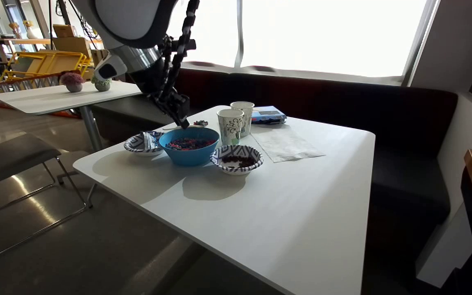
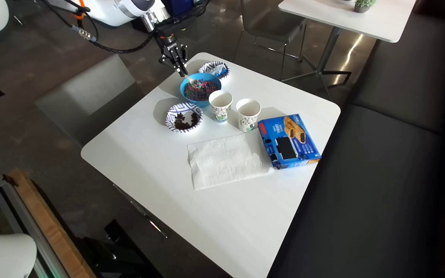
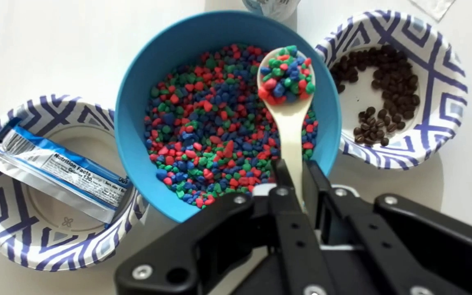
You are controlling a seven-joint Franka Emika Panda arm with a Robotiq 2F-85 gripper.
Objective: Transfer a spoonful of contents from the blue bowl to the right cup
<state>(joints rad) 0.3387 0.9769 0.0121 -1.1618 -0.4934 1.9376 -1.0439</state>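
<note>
The blue bowl (image 3: 124, 110) holds red, green and blue pebbles. It also shows in both exterior views (image 1: 191, 157) (image 2: 200, 103). My gripper (image 3: 295, 168) is shut on the handle of a cream spoon (image 3: 291, 131). The spoon is above the bowl's side with a heap of pebbles (image 3: 287, 76) in it; the heap also shows in an exterior view (image 1: 200, 122). Two patterned paper cups stand beside the bowl: the nearer cup (image 2: 220, 110) and the right cup (image 2: 248, 120), farther from the bowl. In the wrist view only part of a cup (image 3: 277, 7) shows.
A patterned bowl (image 3: 445, 94) with dark beans stands right of the blue bowl in the wrist view. Another patterned bowl (image 3: 2, 213) with a wrapped bar stands left. A blue box (image 2: 290, 141) and a paper towel (image 2: 226, 162) lie near the cups on the white table (image 2: 222, 224).
</note>
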